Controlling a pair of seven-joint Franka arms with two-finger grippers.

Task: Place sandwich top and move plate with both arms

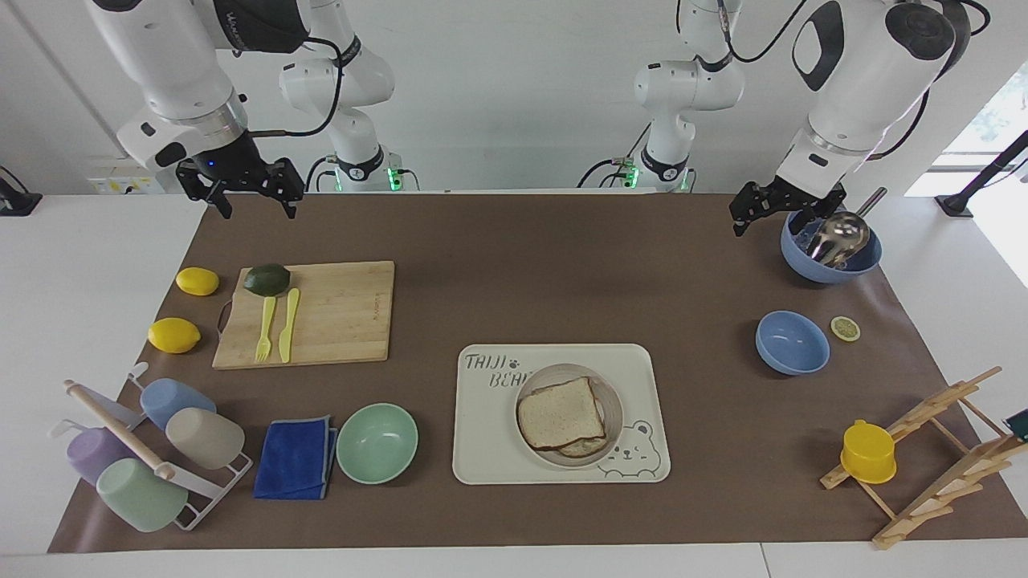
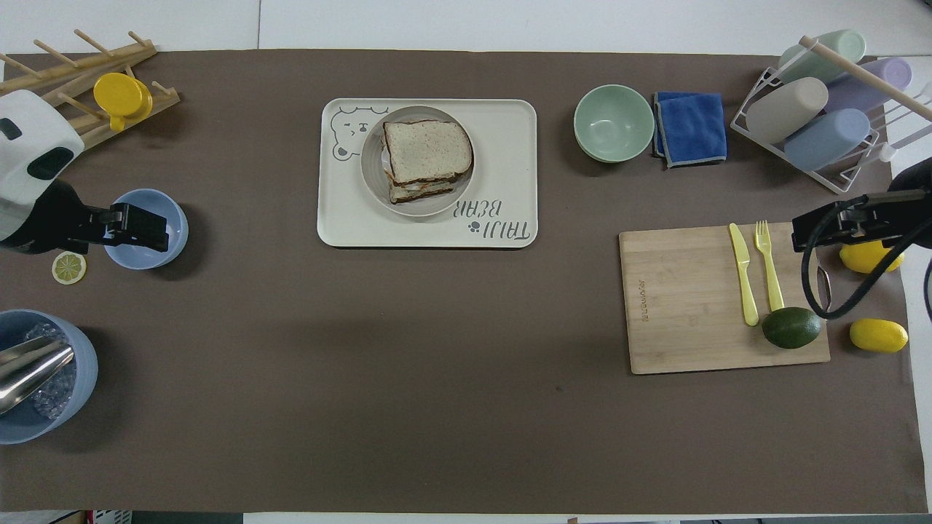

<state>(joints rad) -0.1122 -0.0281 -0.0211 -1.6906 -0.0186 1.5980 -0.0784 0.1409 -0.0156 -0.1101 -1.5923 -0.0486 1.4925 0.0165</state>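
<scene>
Table: both claws (image 1: pixel 250 198) open, empty.

bread (image 2: pixel 426 151): tan, speckled, brown crust
plate (image 2: pixel 373 178): pale beige
tray (image 2: pixel 510 138): cream, bear drawing
cloth (image 2: pixel 690 128): blue

We saw the bread (image 2: pixel 426 151) topping the sandwich on the plate (image 2: pixel 373 178), which sat on the tray (image 2: pixel 510 145). Both grippers hung empty, the left gripper (image 2: pixel 138 227) over a blue bowl (image 2: pixel 171 211), the right gripper (image 2: pixel 815 234) by the board (image 2: pixel 684 306).
</scene>
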